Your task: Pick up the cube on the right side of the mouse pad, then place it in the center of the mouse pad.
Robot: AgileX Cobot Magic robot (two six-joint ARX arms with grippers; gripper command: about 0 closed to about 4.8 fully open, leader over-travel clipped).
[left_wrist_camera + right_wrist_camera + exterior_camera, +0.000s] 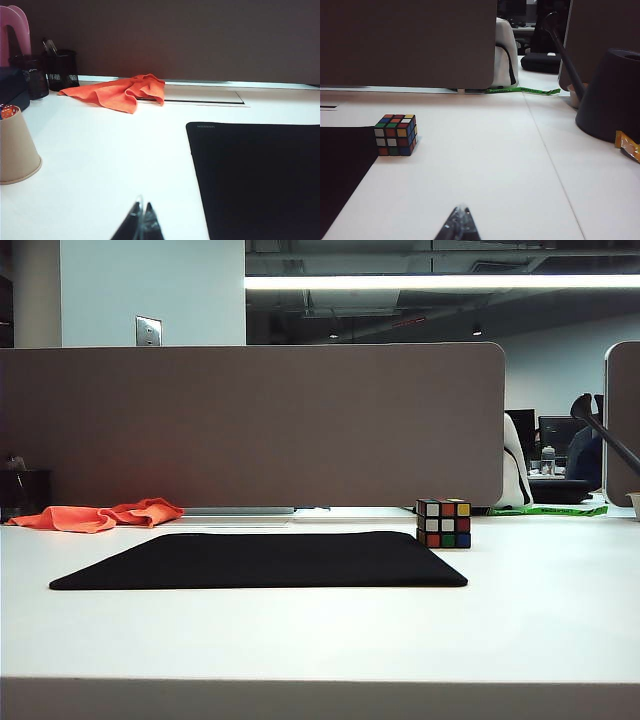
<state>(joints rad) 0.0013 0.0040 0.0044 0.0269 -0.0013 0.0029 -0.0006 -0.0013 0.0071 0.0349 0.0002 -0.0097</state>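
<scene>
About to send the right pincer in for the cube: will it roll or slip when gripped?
The cube sits flat on the table, so rolling looks unlikely. Its glossy stickers may be slippery; grip opposite flat faces. Being small, it probably slides if nudged by the shut right pincer.

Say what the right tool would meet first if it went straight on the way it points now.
Probably nothing soon. The right tool, shut, points over bare white table; the cube by the mouse pad sits well off that line toward the pad. Farther on stands the grey divider, though depth is unclear.
</scene>
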